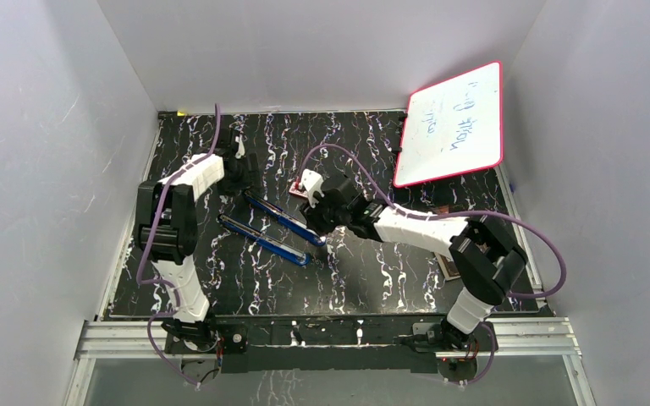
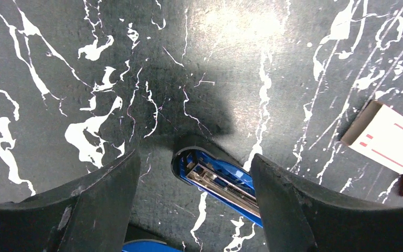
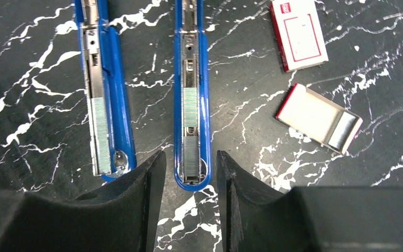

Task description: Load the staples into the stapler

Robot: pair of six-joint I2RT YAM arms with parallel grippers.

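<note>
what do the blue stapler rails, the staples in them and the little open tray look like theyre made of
The blue stapler rails look like painted or enamelled metal: glossy, with sharp highlights, though a plastic shell is possible. The staples are bare metal, silvery grey with fine ribbing. The open tray looks like cardboard: matte, pale, with folded walls and a red edge.

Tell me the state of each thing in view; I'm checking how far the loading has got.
Left hand: open, straddling a blue stapler end.
Right hand: open, tips either side of a magazine's end.
Magazine at right hand: exposed, staples inside.
Other magazine: exposed, staples inside.
Box tray: slid out, nearly empty.
Box sleeve: lying flat, apart from the tray.
</note>
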